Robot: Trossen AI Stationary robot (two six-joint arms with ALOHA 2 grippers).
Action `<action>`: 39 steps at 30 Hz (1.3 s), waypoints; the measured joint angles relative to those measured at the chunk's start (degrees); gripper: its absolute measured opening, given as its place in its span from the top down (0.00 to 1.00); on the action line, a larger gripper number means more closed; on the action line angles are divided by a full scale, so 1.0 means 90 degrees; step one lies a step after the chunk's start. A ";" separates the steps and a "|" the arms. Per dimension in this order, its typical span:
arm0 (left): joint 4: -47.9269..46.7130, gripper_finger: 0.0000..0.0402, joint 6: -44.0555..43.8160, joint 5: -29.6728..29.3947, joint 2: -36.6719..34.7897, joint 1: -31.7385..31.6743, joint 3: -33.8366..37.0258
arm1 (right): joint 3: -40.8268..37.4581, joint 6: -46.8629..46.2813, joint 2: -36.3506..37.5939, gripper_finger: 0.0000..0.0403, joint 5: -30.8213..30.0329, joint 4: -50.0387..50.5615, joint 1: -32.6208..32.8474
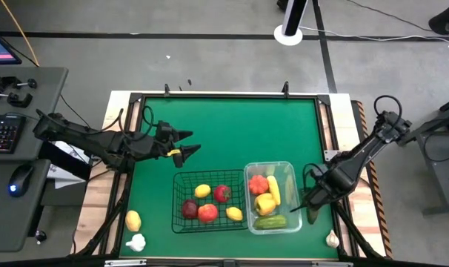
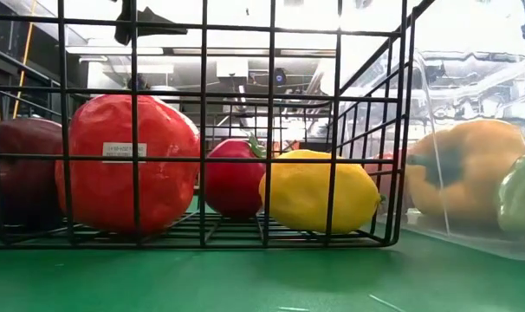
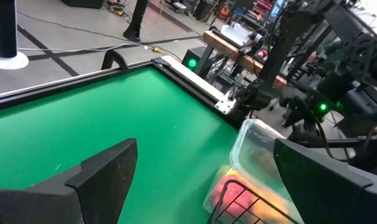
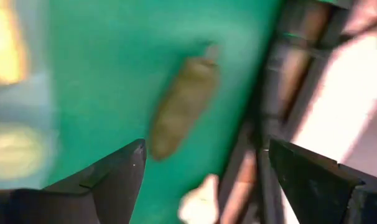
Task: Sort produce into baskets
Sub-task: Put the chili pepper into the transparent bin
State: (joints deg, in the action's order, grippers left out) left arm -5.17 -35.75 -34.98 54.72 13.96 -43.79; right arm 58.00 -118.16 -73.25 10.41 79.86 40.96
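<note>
**Sorting well along, a few pieces left on the worktop**

The black wire basket (image 1: 210, 202) holds five pieces: two lemons (image 1: 202, 190), red fruits and a dark one. The clear tub (image 1: 271, 197) beside it holds a tomato, corn, a yellow pepper (image 1: 264, 203) and a cucumber. Still loose on the green worktop (image 1: 224, 133) are a yellow piece (image 1: 133, 220) and a garlic (image 1: 136, 242) at the near left, a second garlic (image 1: 332, 239) at the near right, and a dark green piece (image 1: 313, 215) just beside the tub.

The right claw (image 1: 307, 202) hangs over that green piece, fingers apart and empty. The left claw (image 1: 189, 142) waits above bare felt behind the basket, also spread and empty. Nothing blocks the loose pieces; the tub wall sits close to the green one.
</note>
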 joint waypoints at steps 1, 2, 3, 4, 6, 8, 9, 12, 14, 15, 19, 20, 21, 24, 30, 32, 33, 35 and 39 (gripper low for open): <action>-0.0032 0.10 -0.0001 0.0000 0.0000 0.0000 0.0000 | 0.0000 -0.0059 0.0000 0.17 0.0019 0.0118 0.0009; -0.0045 0.10 0.0000 0.0000 0.0000 0.0000 0.0000 | 0.0000 -0.0140 0.0000 0.17 0.0021 0.0175 0.0009; -0.0046 0.10 0.0000 0.0000 0.0000 -0.0003 0.0000 | -0.0009 -0.0214 0.0000 0.17 0.0021 0.0191 0.0008; -0.0046 0.10 0.0000 -0.0001 0.0000 -0.0011 0.0000 | -0.0058 -0.0290 0.0005 0.17 0.0026 0.0115 -0.0008; -0.0046 0.10 0.0000 -0.0002 0.0000 -0.0015 -0.0002 | -0.0256 -0.0408 0.0007 0.17 0.0087 -0.0140 -0.0054; -0.0048 0.10 0.0000 -0.0001 0.0000 -0.0012 -0.0002 | -0.0573 -0.0553 0.0007 0.17 0.0230 -0.0567 -0.0062; -0.0058 0.10 0.0000 -0.0002 0.0000 -0.0012 -0.0002 | -0.0756 -0.0614 0.0007 0.17 0.0261 -0.0829 -0.0062; -0.0066 0.10 0.0000 -0.0002 0.0000 -0.0012 -0.0002 | -0.1273 -0.0871 0.0005 0.17 0.0302 -0.1382 -0.0055; -0.0065 0.10 0.0000 -0.0003 0.0000 -0.0012 -0.0002 | -0.1548 -0.1034 0.0017 0.17 0.0323 -0.1550 -0.0057; -0.0067 0.10 0.0000 -0.0010 0.0000 -0.0012 -0.0002 | -0.1666 -0.1102 0.0029 0.17 0.0317 -0.1618 -0.0066; -0.0065 0.10 0.0000 -0.0015 0.0000 -0.0054 -0.0002 | -0.2026 -0.1312 0.0038 0.19 0.0303 -0.2059 -0.0093; -0.0065 0.10 -0.0001 -0.0017 0.0000 -0.0057 -0.0002 | -0.2102 -0.1342 0.0039 0.19 0.0310 -0.2187 -0.0093; -0.0063 0.10 -0.0002 -0.0018 0.0000 -0.0061 -0.0002 | -0.2164 -0.1359 0.0039 0.20 0.0310 -0.2290 -0.0093; -0.0061 0.10 -0.0002 -0.0027 0.0000 -0.0061 -0.0002 | -0.2215 -0.1373 0.0039 0.21 0.0319 -0.2464 -0.0093; -0.0063 0.10 -0.0002 -0.0029 0.0000 -0.0082 -0.0002 | -0.2262 -0.1371 0.0041 0.25 0.0278 -0.2522 -0.0093; -0.0063 0.10 -0.0004 -0.0028 0.0000 -0.0108 -0.0002 | -0.2321 -0.1372 0.0041 0.27 0.0310 -0.2557 -0.0093; -0.0063 0.10 -0.0005 -0.0027 0.0000 -0.0117 -0.0002 | -0.2368 -0.1373 0.0041 0.28 0.0339 -0.2623 -0.0093; -0.0063 0.10 -0.0006 -0.0027 0.0000 -0.0142 -0.0002 | -0.2483 -0.1375 0.0041 0.32 0.0370 -0.2801 -0.0093; -0.0060 0.10 -0.0021 -0.0027 0.0001 -0.0148 -0.0002 | -0.2741 -0.1487 0.0041 0.38 0.0424 -0.3282 -0.0093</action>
State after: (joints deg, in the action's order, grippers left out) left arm -5.71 -35.94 -35.22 54.73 12.63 -43.81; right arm 33.33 -131.55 -72.88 14.22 50.32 40.12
